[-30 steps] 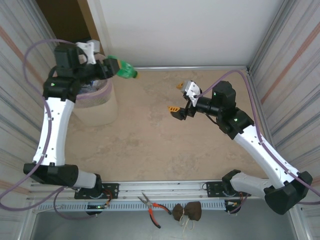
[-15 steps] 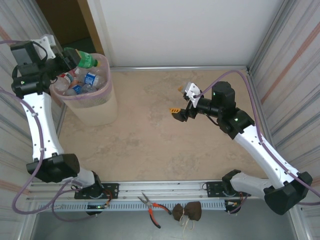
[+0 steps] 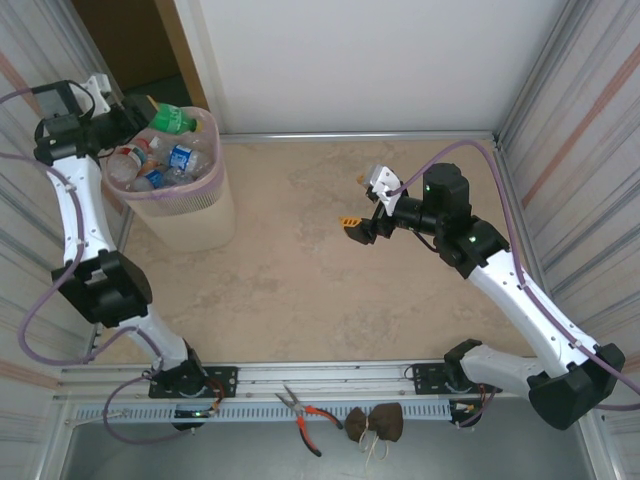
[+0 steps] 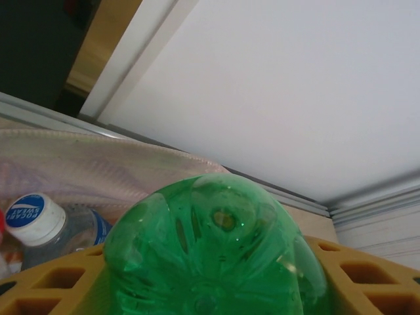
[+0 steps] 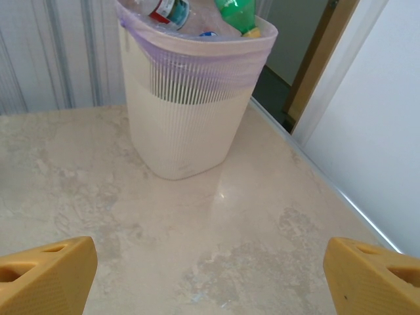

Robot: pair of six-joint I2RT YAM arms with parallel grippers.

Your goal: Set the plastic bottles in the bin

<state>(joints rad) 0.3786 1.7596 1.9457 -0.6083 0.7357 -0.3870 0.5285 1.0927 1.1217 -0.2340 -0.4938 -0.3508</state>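
Note:
A green plastic bottle (image 3: 172,119) hangs over the back of the pale pink bin (image 3: 205,225), with my left gripper (image 3: 143,112) shut on it. In the left wrist view the bottle's green base (image 4: 216,243) sits between my yellow fingers (image 4: 357,269), above the bin's rim (image 4: 98,167). Several clear bottles (image 3: 160,165) with blue and red labels lie inside the bin. My right gripper (image 3: 355,198) stands open over the mid table, well right of the bin. In the right wrist view the gripper (image 5: 210,275) holds nothing, and the bin (image 5: 190,105) with the green bottle (image 5: 236,13) stands ahead.
Corrugated walls close in the left and right sides, and a white panel stands along the back. Red-handled pliers (image 3: 305,412) and two brown lumps (image 3: 375,422) lie on the front rail between the arm bases. Bare marbled tabletop (image 3: 300,280) spreads between bin and right arm.
My left arm has swung from right of the bin to behind its left side, carrying the green bottle over the bin's opening. The right arm has barely moved.

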